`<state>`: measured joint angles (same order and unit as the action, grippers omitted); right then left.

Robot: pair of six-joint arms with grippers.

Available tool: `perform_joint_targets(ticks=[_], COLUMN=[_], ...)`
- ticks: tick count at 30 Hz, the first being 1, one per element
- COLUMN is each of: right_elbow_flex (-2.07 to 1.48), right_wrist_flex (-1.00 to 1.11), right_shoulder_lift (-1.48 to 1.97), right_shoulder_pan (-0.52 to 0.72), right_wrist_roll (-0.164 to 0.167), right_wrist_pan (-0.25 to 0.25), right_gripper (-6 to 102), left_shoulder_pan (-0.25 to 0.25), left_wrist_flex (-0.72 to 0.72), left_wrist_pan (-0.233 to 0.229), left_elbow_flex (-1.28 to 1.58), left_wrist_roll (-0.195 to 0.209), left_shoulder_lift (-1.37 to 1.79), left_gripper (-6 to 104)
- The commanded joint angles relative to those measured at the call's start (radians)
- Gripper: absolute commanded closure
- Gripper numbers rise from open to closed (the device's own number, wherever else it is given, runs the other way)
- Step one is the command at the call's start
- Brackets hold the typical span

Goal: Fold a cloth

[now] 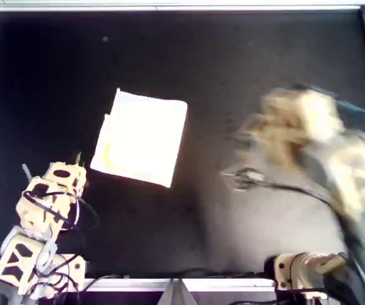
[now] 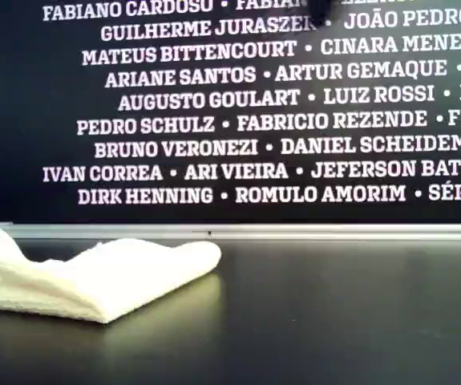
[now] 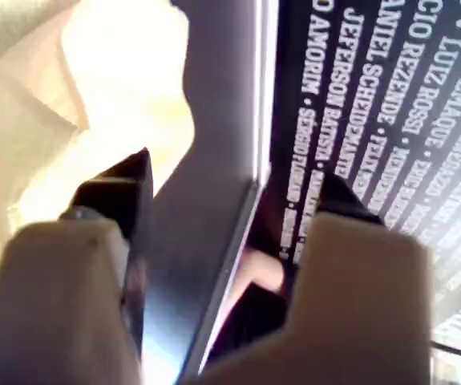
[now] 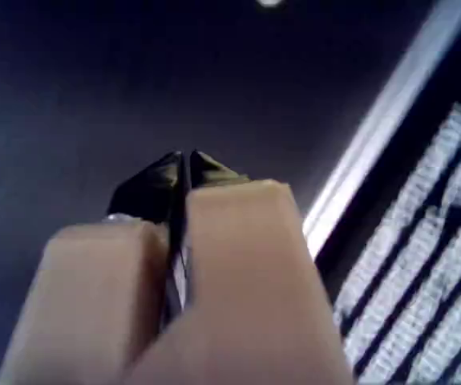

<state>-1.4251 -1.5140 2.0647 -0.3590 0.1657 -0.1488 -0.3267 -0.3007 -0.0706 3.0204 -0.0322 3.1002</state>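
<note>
I count one cloth (image 1: 141, 138) on the black table (image 1: 245, 70), two arms, and two grippers: my first gripper (image 3: 230, 188) and my second gripper (image 4: 183, 160).

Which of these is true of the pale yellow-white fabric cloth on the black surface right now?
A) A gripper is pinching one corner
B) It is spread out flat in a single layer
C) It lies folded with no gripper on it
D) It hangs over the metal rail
C: the pale yellow-white fabric cloth lies doubled over, layered edges showing in the exterior view, with nothing touching it.
</note>
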Motion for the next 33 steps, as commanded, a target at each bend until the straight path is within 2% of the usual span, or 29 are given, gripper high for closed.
perform_joint_targets(ticks=[1, 5, 7, 11, 14, 18, 20, 22, 26, 31, 33], right_elbow_flex=[-0.210, -0.471, -0.624, -0.902, -1.083, -1.269, -1.345, -1.408, -1.523, -1.612, -1.612], right_wrist_flex=[0.106, 0.393, 0.568, 0.838, 0.980, 1.167, 1.238, 1.292, 1.350, 1.355, 1.355], right_shoulder_lift=[0.357, 0.557, 0.618, 0.695, 0.741, 0.818, 0.871, 0.908, 0.991, 1.051, 1.054], right_shoulder_pan=[0.204, 0.367, 0.393, 0.394, 0.394, 0.396, 0.396, 0.396, 0.396, 0.397, 0.397], right_wrist_roll=[0.009, 0.009, 0.009, 0.009, -0.006, -0.006, -0.006, -0.006, -0.008, -0.006, 0.006], right_wrist_pan=[0.005, -0.012, -0.012, -0.006, -0.011, 0.005, 0.000, 0.005, 0.005, 0.006, 0.006], right_gripper=[96, 96, 96, 96, 96, 96, 96, 96, 96, 96, 95], left_shoulder_pan=[0.058, 0.213, 0.245, 0.256, 0.258, 0.259, 0.278, 0.298, 0.304, 0.304, 0.304], left_wrist_flex=[0.012, 0.012, 0.012, 0.012, 0.012, 0.012, 0.011, 0.011, -0.006, -0.158, -0.216], left_wrist_pan=[-0.005, 0.009, 0.002, 0.011, -0.003, -0.005, 0.003, 0.009, 0.011, 0.014, 0.014], left_elbow_flex=[-0.038, -0.023, -0.017, -0.012, -0.012, -0.012, -0.012, -0.012, -0.012, -0.012, -0.012], left_wrist_roll=[-0.005, -0.005, -0.005, -0.005, -0.005, -0.005, -0.005, -0.005, -0.005, -0.006, -0.006], left_shoulder_lift=[0.017, 0.018, 0.018, 0.018, 0.018, 0.018, 0.018, 0.018, 0.018, 0.018, 0.018], left_gripper=[26, 26, 26, 26, 26, 27, 27, 27, 27, 27, 27])
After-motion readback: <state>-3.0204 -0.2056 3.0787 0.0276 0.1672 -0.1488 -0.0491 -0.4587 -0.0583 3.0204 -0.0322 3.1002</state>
